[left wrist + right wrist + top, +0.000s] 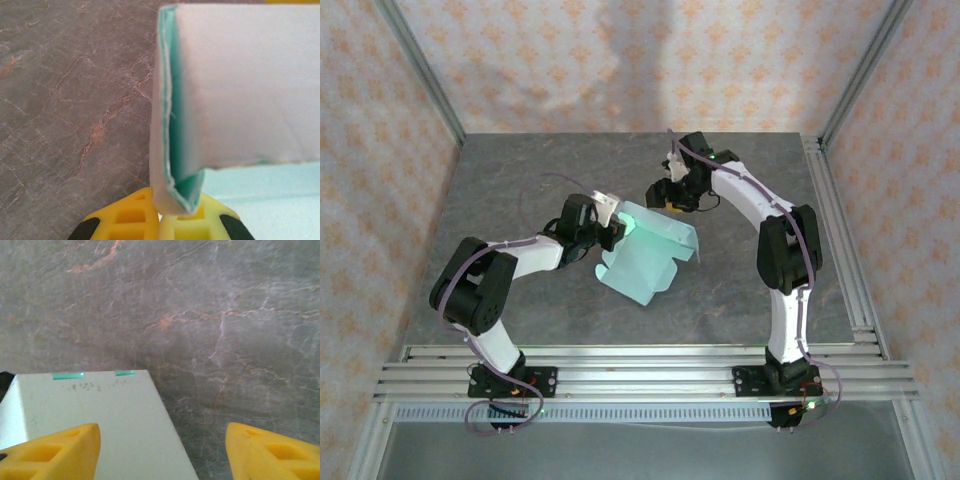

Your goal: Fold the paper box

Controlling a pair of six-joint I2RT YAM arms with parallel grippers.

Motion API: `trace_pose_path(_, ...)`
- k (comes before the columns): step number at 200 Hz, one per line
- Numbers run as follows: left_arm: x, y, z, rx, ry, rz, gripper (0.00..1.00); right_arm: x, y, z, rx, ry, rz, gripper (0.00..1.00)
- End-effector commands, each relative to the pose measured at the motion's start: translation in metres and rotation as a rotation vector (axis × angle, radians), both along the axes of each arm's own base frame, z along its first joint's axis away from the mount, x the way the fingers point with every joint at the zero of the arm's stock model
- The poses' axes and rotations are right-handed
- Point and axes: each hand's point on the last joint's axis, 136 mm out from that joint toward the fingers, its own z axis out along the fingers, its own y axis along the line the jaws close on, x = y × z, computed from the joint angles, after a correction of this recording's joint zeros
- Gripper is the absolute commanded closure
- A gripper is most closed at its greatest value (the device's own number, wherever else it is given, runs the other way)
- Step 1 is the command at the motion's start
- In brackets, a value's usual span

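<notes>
Your left gripper point(607, 228) is clenched on the paper box point(650, 252), its 2 yellow fingers point(131, 216) pinching a doubled edge of card at the box's left side. Treat that pinch as your anchor and hold it firm.

The box sits mid-table point(520, 180), half formed: 1 panel stands up along the far side, and the rest trails flat toward the near side.

Your right gripper point(667, 203) hovers at the far edge of the card, jaws apart and grasping nothing. A pale panel lies under 1 finger and bare stone under the other. Bring it squarely over the panel's edge before closing. The card looks thin, so I judge it will buckle if you push off the crease.
</notes>
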Motion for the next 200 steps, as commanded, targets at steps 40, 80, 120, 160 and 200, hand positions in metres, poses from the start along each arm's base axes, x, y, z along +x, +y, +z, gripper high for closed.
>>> trace_pose_path(40, 0.023, -0.009, 0.030, -0.124, -0.032, 0.080, 0.95, -0.025, 0.015, 0.006, 0.133, 0.081, 0.047, 0.46)
trace_pose_path(80, 0.030, -0.006, 0.024, -0.132, 0.012, 0.134, 0.96, -0.026, 0.020, 0.005, 0.174, 0.101, 0.023, 0.49)
trace_pose_path(120, 0.034, -0.007, 0.026, -0.158, 0.027, 0.154, 0.96, -0.026, 0.027, 0.001, 0.194, 0.118, -0.008, 0.55)
trace_pose_path(160, 0.037, -0.010, 0.033, -0.184, 0.023, 0.157, 0.96, -0.029, 0.046, -0.002, 0.261, 0.148, -0.028, 0.57)
trace_pose_path(200, 0.038, -0.012, 0.037, -0.195, 0.024, 0.157, 0.95, -0.037, 0.061, -0.011, 0.279, 0.169, -0.014, 0.58)
